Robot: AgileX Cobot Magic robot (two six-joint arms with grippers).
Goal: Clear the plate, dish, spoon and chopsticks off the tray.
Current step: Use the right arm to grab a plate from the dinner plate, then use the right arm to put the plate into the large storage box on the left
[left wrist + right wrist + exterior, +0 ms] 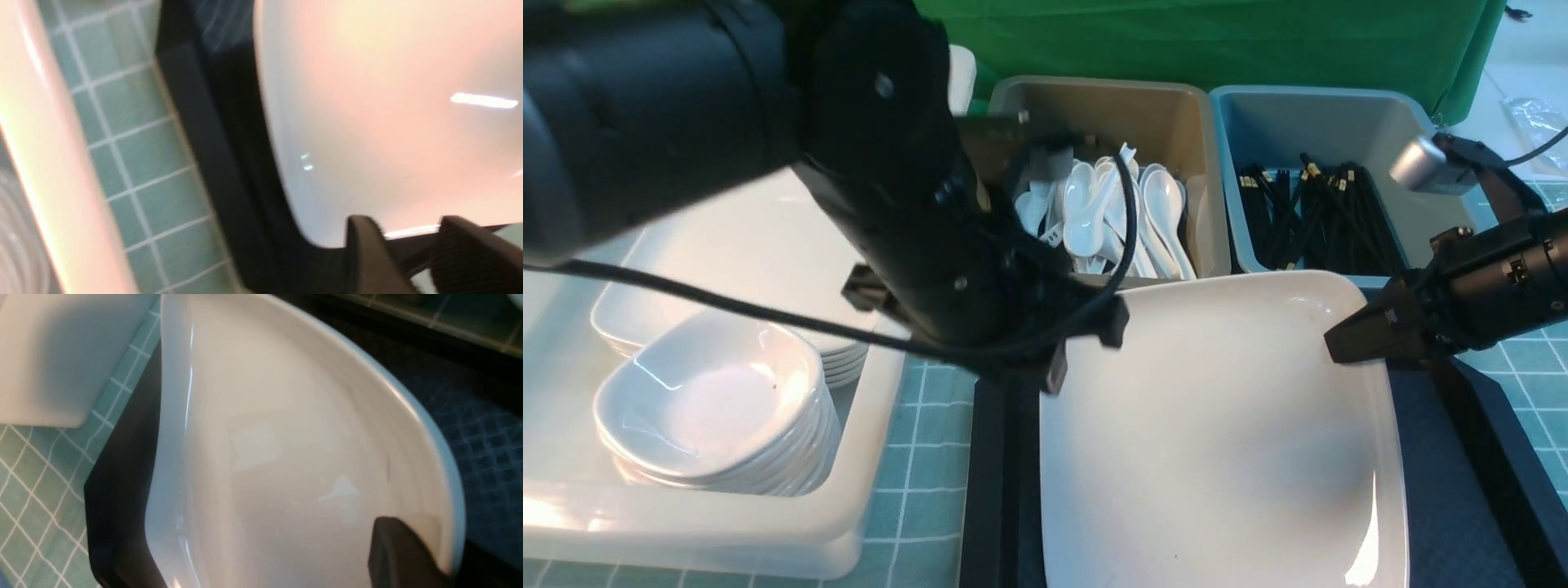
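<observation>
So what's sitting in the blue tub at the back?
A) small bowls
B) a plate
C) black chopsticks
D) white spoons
C: the chopsticks lie in the blue tub, while the spoons are in the beige tub beside it.

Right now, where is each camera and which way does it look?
Front view: between the arms, looking forward and down at the large glossy white rectangular plate over the black textured tray; left gripper and right gripper show.
Left wrist view: on the left arm, looking along its two dark fingers, which straddle the plate's rim.
Right wrist view: on the right arm, looking across the plate; one dark finger sits on the rim.
All three share the plate and tray.
</observation>
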